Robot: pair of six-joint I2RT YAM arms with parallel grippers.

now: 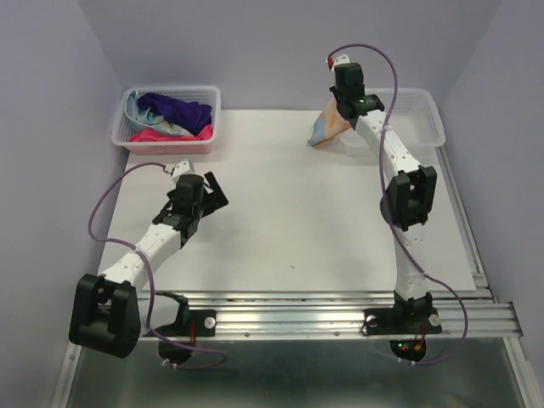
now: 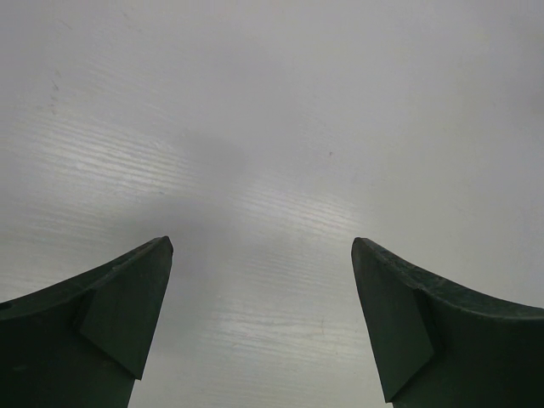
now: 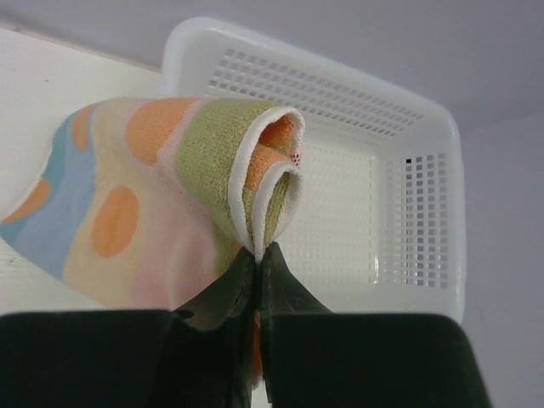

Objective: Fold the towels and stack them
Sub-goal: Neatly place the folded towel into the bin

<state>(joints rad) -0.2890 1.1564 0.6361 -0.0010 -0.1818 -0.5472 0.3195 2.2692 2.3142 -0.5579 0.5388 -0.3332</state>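
Spotted towel: clamped by the right tool, hung above the counter just beside the right basket. Purple and pink towels: heaped in the left basket. Left tool: held wide above counter.

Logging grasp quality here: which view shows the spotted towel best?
Right wrist: the spotted towel is close up, its rolled edge pinched in the shut right claw. The top view shows it small, beside the white basket. The left wrist view misses it.

Spotted towel hangs doubled from the right claw; purple towel and pink towel (perhaps others) lie crumpled in the left basket.
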